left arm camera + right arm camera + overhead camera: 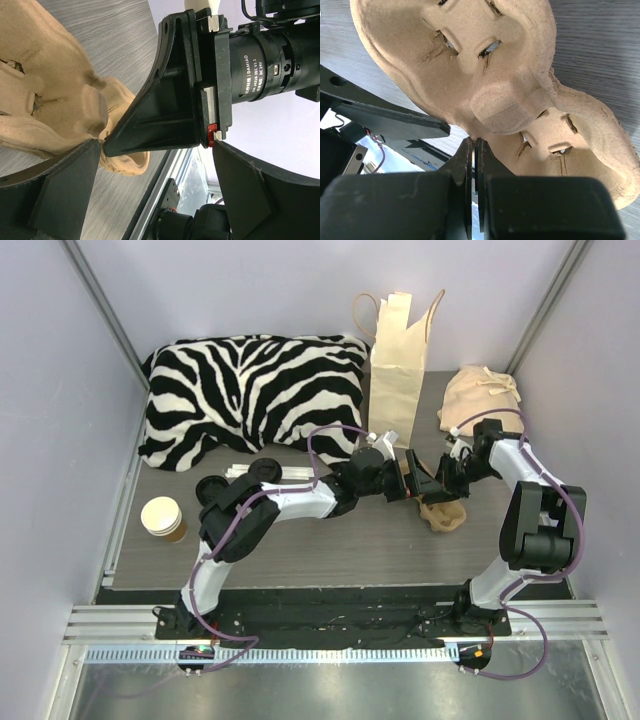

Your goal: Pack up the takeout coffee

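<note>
A big gray table holds everything. At the back left lies a fat zebra pillow. The left arm and the right arm both reach to a spot right of the middle of the table, and their ends meet there. A tall paper bag stands upright at the back, just right of the pillow. A soft cloth pouch lies to the right of the bag.

A tan cardboard cup carrier sits between the two arm ends. The left gripper has its fingers wide apart with nothing in them, close beside the carrier. The right gripper has its fingers pressed together, tips right at the carrier's edge. I cannot tell if a bit of the edge is pinched.

A brown cup with a white top stands alone at the left. A flat black lid lies near it, beside some thin white sticks.

The brown cup at the left is the takeout coffee cup.
</note>
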`<action>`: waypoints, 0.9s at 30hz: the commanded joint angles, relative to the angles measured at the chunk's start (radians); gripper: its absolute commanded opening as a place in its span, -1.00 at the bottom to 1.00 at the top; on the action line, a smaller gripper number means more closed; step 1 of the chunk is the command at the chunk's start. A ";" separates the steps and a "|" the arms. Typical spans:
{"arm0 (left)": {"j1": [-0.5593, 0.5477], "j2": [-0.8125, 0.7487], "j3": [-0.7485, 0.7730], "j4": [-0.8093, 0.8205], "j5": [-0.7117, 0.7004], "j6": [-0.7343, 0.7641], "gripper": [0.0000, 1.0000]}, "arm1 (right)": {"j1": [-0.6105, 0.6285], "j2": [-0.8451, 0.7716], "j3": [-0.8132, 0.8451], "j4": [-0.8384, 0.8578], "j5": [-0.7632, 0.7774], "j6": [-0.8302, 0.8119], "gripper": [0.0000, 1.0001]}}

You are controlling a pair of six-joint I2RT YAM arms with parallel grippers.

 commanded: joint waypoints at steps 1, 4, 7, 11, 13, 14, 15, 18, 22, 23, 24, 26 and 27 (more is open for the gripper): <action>-0.011 0.012 0.047 0.022 -0.029 0.017 1.00 | 0.009 -0.054 0.003 0.018 -0.036 0.026 -0.98; -0.018 0.020 0.050 0.016 -0.037 0.018 0.99 | 0.009 -0.054 0.000 0.019 -0.042 0.029 -0.98; -0.021 0.026 0.053 0.008 -0.043 0.021 0.99 | 0.009 -0.054 0.002 0.023 -0.053 0.037 -0.98; -0.024 0.034 0.057 0.007 -0.051 0.020 0.99 | 0.009 -0.054 -0.003 0.030 -0.067 0.046 -0.98; -0.025 0.042 0.059 0.011 -0.049 0.017 0.99 | 0.009 -0.052 -0.004 0.033 -0.065 0.051 -0.98; -0.027 0.042 0.062 0.014 -0.048 0.011 0.99 | 0.009 -0.051 -0.004 0.033 -0.065 0.052 -0.98; -0.027 0.046 0.062 0.019 -0.046 0.005 0.99 | 0.009 -0.051 -0.004 0.035 -0.064 0.054 -0.98; -0.025 0.051 0.051 0.063 -0.032 -0.037 1.00 | 0.009 -0.046 -0.006 0.039 -0.061 0.059 -0.98; -0.025 0.052 0.027 0.126 -0.023 -0.089 0.99 | 0.009 -0.048 -0.013 0.042 -0.062 0.060 -0.98; -0.022 0.054 0.019 0.137 -0.020 -0.094 0.99 | 0.009 -0.048 -0.013 0.044 -0.061 0.060 -0.98; -0.019 0.055 0.017 0.140 -0.020 -0.097 1.00 | 0.009 -0.049 -0.013 0.044 -0.061 0.062 -0.98; -0.016 0.055 0.013 0.145 -0.017 -0.112 0.99 | 0.009 -0.049 -0.015 0.046 -0.061 0.063 -0.98; -0.011 0.057 0.008 0.145 -0.015 -0.118 0.99 | 0.009 -0.051 -0.015 0.044 -0.058 0.063 -0.98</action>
